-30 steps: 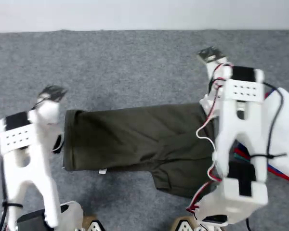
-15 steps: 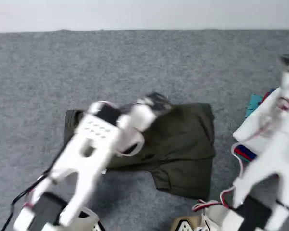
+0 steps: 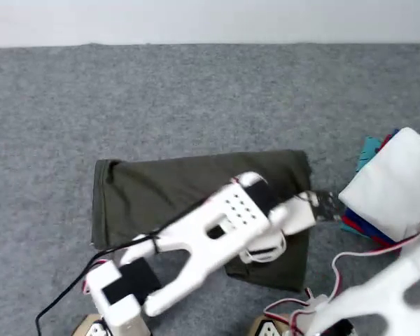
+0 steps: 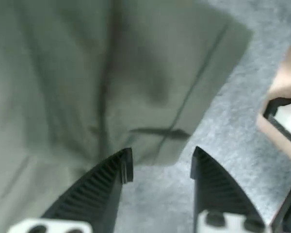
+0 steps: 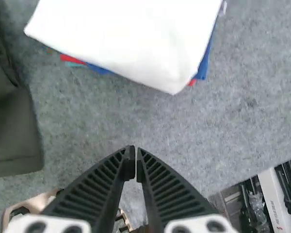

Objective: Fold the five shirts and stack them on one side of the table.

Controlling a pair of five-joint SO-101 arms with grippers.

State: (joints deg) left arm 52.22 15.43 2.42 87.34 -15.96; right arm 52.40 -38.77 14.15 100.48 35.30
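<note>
One grey carpeted table (image 3: pixel 196 91) under a pale wall (image 3: pixel 196 21)

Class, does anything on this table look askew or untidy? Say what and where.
The olive shirt is folded unevenly: one part juts out past its near edge. The stack at the right of the table sits skewed, with blue, red and teal edges poking out under its white top.

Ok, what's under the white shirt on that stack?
Beneath the white shirt, a blue edge, a red edge and a teal edge peek out; the rest, including how many garments, is covered.
</note>
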